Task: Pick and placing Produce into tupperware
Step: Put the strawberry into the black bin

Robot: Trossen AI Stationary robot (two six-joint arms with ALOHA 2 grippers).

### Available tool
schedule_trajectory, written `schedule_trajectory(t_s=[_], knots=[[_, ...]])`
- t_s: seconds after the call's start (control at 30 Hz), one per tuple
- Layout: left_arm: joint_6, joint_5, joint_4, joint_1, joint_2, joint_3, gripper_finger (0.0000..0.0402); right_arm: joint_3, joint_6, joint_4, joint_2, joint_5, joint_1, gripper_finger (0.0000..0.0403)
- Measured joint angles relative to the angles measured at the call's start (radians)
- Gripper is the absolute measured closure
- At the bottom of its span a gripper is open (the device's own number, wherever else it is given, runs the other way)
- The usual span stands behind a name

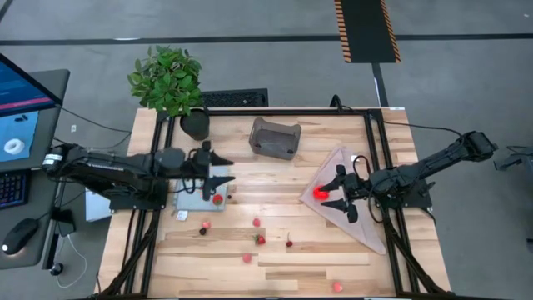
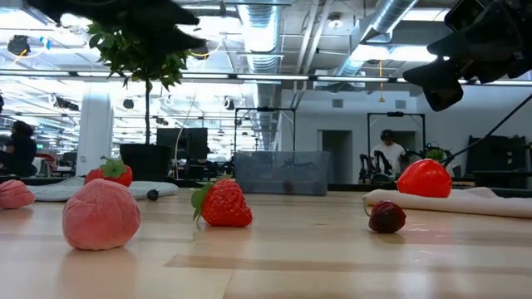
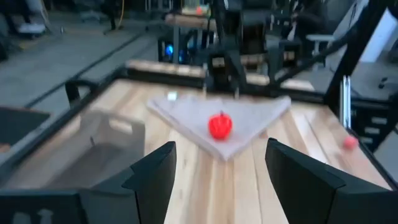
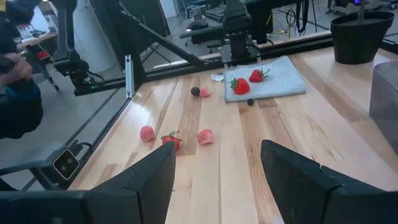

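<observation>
Pale wooden planks [image 1: 275,250], smooth and lightly grained, make up the table top, edged by a black metal frame. Nearest in the low view, at lower left of the frame, sits a matt pink rounded piece of produce [image 2: 101,214], and just right of it a glossy red strawberry [image 2: 224,203] with green leaves; a small dark maroon piece [image 2: 386,217] lies further right. From above, these tiny pieces show as red, pink and dark dots scattered along the lower middle of the picture, all apart from one another except a pink one and a dark one touching at the left.

Further back, at centre right of the high view, a pale triangular cloth [image 1: 366,225] lies flat, and on it rests the larger bright red round fruit [image 1: 321,193], shiny and smooth. The right gripper [image 1: 343,192] is just beside it, its dark fingers spread, with nothing between them. At centre left, the left gripper [image 1: 218,171] is over a blue-grey square mat [image 1: 193,202] (finely ribbed in the right wrist view), fingers likewise spread and empty; a strawberry [image 1: 217,198] lies on the mat.

Beyond both, at upper middle of the high view, stands the tupperware [image 1: 275,138], a translucent grey tub with rounded corners; it looks empty, though its inside is hard to judge. A leafy green plant [image 1: 166,79] in a black pot [image 1: 195,125] stands at the upper left corner of the table.
</observation>
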State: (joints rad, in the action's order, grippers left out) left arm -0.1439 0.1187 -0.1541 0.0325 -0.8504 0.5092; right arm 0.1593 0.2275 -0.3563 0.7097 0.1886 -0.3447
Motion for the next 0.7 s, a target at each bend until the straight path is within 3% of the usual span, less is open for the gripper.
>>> schedule_trajectory(t_s=[0.17,0.5,0.7], knots=[[-0.045,0.137,-0.087,0.142,0.061,-0.116,0.0167,0.000,-0.022,-0.022,0.000,0.000,0.000,0.0143],[0.016,0.695,-0.071,0.506,0.023,-0.183,0.0167,0.000,-0.026,-0.026,0.000,0.000,0.000,0.0143],[-0.089,0.834,-0.039,0.642,-0.062,-0.203,0.0167,0.000,-0.026,-0.025,0.000,0.000,0.000,0.0143]])
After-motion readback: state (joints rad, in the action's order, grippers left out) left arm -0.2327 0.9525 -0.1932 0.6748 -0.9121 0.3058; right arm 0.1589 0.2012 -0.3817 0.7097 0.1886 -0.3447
